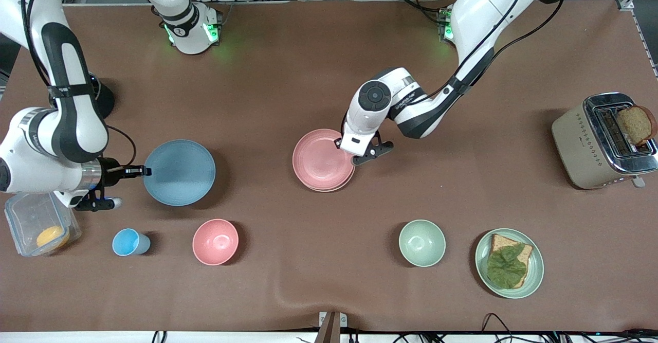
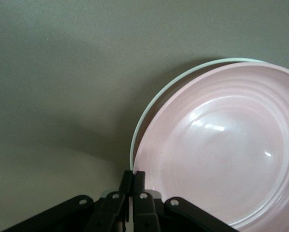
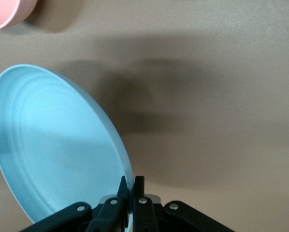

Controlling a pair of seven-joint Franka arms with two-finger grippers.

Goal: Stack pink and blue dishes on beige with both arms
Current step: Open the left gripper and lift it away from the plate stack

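Note:
The light blue plate (image 1: 179,172) (image 3: 57,150) is toward the right arm's end of the table. My right gripper (image 1: 145,170) (image 3: 133,186) is shut on its rim, and the plate looks tilted in the right wrist view. The pale pink plate (image 1: 321,158) (image 2: 222,150) lies a little off-centre on the beige plate (image 1: 343,185). Only a thin crescent of the beige rim (image 2: 149,108) shows beside the pink one. My left gripper (image 1: 354,159) (image 2: 133,178) is shut on the pink plate's rim, at the edge toward the left arm's end.
Nearer the front camera stand a small blue cup (image 1: 128,242), a deeper pink bowl (image 1: 215,241), a pale green bowl (image 1: 422,242) and a pale green plate (image 1: 534,276) with bread and lettuce. A toaster (image 1: 581,147) and a clear container (image 1: 25,214) sit at the table's two ends.

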